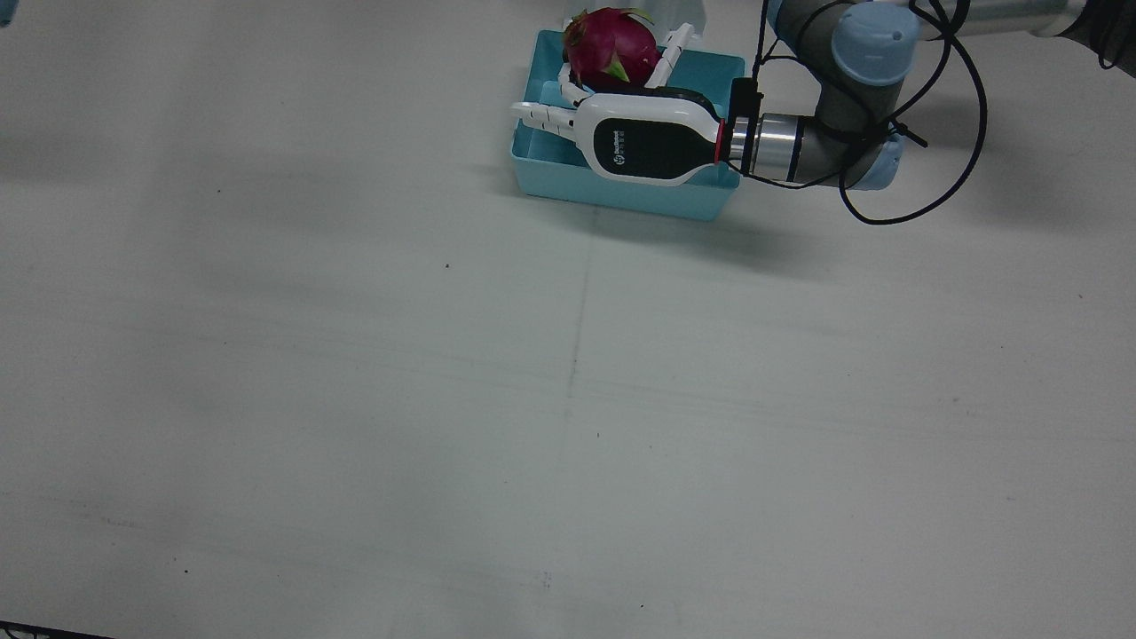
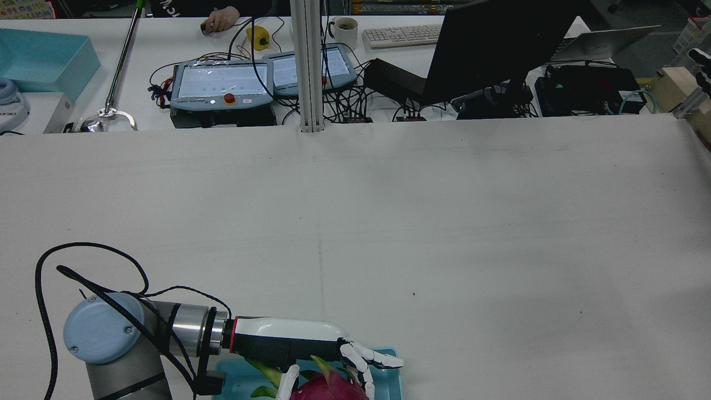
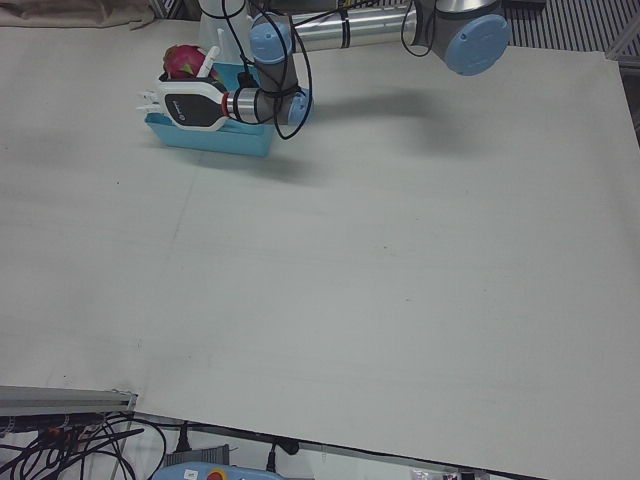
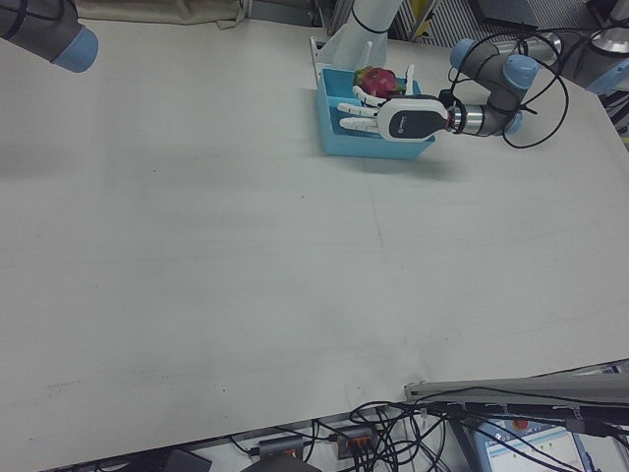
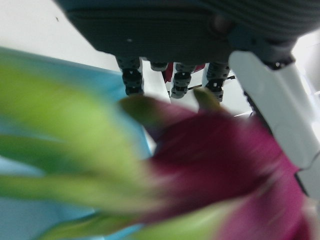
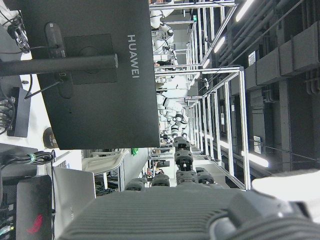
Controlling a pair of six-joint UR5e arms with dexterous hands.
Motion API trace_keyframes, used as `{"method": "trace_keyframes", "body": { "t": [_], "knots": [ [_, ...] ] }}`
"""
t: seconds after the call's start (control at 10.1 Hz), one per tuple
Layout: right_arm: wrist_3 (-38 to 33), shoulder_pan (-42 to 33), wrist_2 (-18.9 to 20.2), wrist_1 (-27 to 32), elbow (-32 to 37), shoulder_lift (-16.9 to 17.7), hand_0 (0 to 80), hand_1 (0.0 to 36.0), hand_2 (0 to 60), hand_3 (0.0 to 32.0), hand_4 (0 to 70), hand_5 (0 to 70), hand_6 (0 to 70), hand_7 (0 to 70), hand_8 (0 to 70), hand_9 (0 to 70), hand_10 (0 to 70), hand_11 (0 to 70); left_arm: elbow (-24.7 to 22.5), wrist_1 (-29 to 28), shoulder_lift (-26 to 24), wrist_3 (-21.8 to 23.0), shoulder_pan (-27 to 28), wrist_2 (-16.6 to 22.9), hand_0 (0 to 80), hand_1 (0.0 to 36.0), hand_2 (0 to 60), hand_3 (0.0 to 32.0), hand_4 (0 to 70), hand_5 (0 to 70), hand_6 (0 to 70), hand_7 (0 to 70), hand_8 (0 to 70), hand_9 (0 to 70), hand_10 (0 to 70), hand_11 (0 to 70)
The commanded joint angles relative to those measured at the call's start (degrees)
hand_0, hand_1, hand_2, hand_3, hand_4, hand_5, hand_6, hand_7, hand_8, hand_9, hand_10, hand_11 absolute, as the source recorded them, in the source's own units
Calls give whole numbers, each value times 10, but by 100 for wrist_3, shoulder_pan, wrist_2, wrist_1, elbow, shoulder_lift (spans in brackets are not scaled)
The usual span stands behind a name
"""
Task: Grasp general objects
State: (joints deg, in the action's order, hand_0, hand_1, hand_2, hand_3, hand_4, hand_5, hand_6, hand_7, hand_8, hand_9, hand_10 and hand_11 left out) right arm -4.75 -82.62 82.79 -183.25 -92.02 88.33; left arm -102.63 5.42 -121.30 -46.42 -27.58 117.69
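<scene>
A magenta dragon fruit [image 1: 612,44] with green scales lies in a light blue bin [image 1: 621,191] near the robot's edge of the table. My left hand [image 1: 643,138] reaches flat over the bin. Its fingers [image 1: 541,115] stretch out past the fruit and its thumb [image 1: 672,51] stands on the fruit's other side, so the hand is open around it. The left hand view is filled by the blurred fruit [image 5: 225,160] close under the palm. My right hand shows only in its own view, fingers [image 6: 182,162] apart, holding nothing, raised off to the side.
The white table [image 1: 568,399] spreads wide in front of the bin. The left arm's elbow [image 1: 874,44] and its black cable hang beside the bin. Beyond the far edge stand a monitor [image 2: 500,44] and teach pendants [image 2: 222,86]. A right arm joint [image 4: 59,34] is at the corner.
</scene>
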Motion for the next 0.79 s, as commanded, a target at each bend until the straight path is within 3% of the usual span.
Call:
{"method": "trace_keyframes", "body": {
  "t": [0.0, 0.2, 0.39, 0.49, 0.59, 0.69],
  "knots": [
    [0, 0, 0, 0, 0, 0, 0, 0, 0, 0, 0, 0, 0, 0, 0, 0, 0, 0, -3, 29, -17, 10, -36, 0, 483, 100, 0, 0, 241, 151, 156, 297, 21, 45, 28, 49],
    [0, 0, 0, -9, 0, 0, 0, 0, 0, 0, 0, 0, 0, 0, 0, 0, 0, 0, -81, 143, -8, 19, -54, 0, 487, 107, 0, 0, 239, 156, 162, 310, 24, 48, 49, 80],
    [0, 0, 0, 0, 0, 0, 0, 0, 0, 0, 0, 0, 0, 0, 0, 0, 0, 0, -73, 292, 9, 28, -587, 0, 491, 113, 5, 0, 251, 163, 193, 369, 44, 69, 81, 127],
    [0, 0, 0, 0, 0, 0, 0, 0, 0, 0, 0, 0, 0, 0, 0, 0, 0, 0, -56, 319, 9, 28, -929, 0, 500, 119, 31, 0, 310, 202, 276, 486, 91, 165, 148, 225],
    [0, 0, 0, 0, 0, 0, 0, 0, 0, 0, 0, 0, 0, 0, 0, 0, 0, 0, -56, 363, 9, 54, -1298, 0, 498, 78, 32, 0, 448, 291, 491, 700, 310, 460, 418, 594],
    [0, 0, 0, 0, 0, 0, 0, 0, 0, 0, 0, 0, 0, 0, 0, 0, 0, 0, -21, 372, 9, 54, -1728, 0, 493, 37, 38, 0, 586, 409, 694, 700, 515, 700, 661, 700]
  ]
}}
